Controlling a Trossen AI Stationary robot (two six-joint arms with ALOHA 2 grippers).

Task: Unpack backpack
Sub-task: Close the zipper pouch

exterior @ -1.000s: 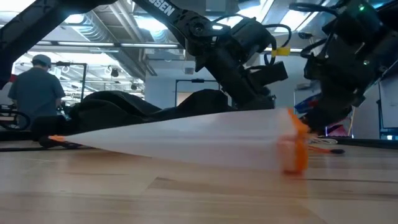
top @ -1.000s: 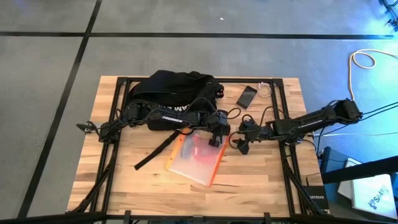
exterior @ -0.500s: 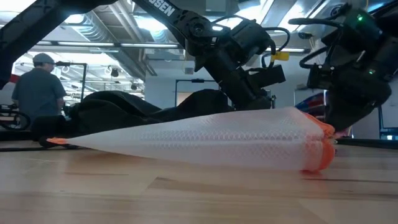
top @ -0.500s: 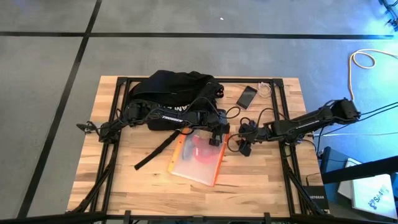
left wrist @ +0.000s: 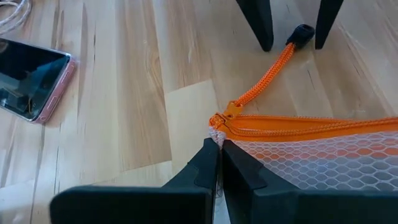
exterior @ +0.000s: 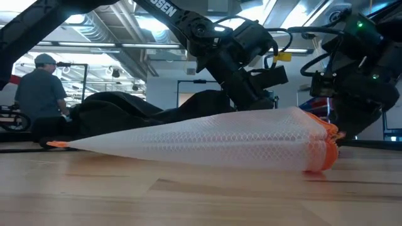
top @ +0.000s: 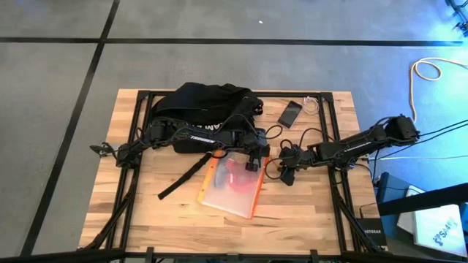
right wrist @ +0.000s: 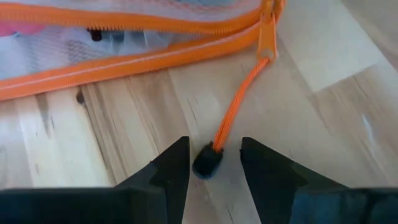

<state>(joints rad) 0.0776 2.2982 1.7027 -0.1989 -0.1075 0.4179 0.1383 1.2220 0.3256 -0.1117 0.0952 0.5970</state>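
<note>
Counting one backpack [top: 201, 106], one pouch [top: 232, 184], one phone [top: 289, 113]

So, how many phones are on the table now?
1. The phone lies near the table's far edge, right of the backpack. More could be hidden inside it.

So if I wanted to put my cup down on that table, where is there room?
Bare wood lies along the table's near edge, below the mesh pouch, and left of the backpack's loose strap. The middle is crowded: both grippers meet at the pouch's zipper, and the phone lies near the far edge.
</note>
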